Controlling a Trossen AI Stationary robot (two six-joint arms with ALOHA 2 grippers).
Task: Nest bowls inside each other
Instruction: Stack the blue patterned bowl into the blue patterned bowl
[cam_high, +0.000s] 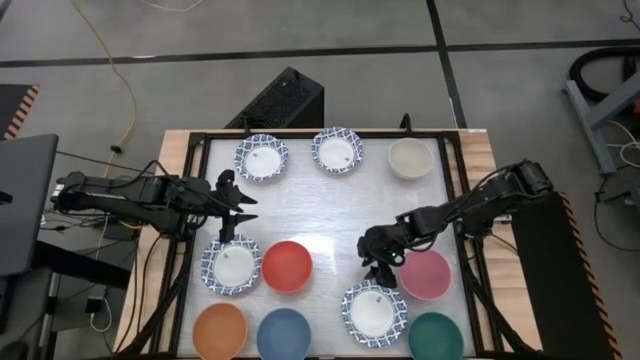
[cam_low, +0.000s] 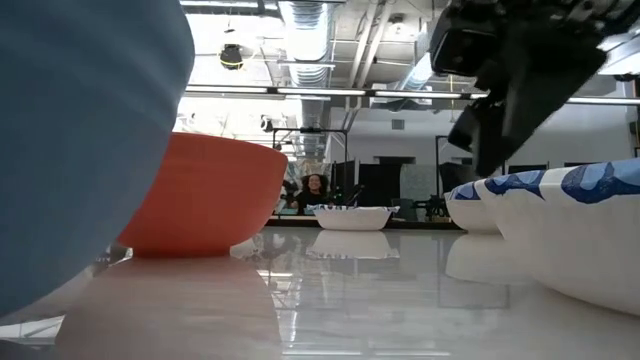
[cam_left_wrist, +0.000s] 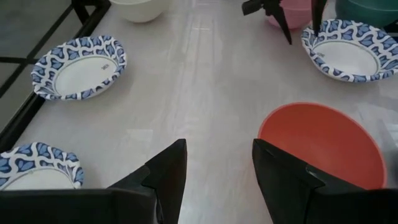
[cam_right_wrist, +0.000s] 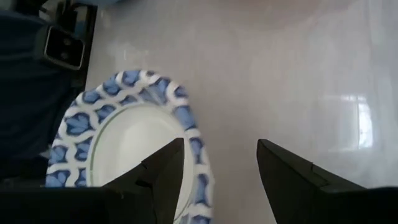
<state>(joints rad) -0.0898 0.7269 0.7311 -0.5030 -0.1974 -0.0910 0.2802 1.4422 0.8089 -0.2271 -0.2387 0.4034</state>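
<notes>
Right gripper (cam_high: 379, 270) part open, empty, above far rim of front blue-patterned bowl (cam_high: 373, 311), pink bowl (cam_high: 426, 274) beside; contact possibly none. Left gripper (cam_high: 238, 206) open, empty, over table (cam_high: 330, 205) beyond left patterned bowl (cam_high: 231, 265).

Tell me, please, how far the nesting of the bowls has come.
Nothing is nested yet: every bowl, such as the red bowl and the beige bowl, sits alone. In hand: the right claw, open and empty, hangs over a blue-rimmed bowl. The left claw is open too. All stacking remains.
</notes>
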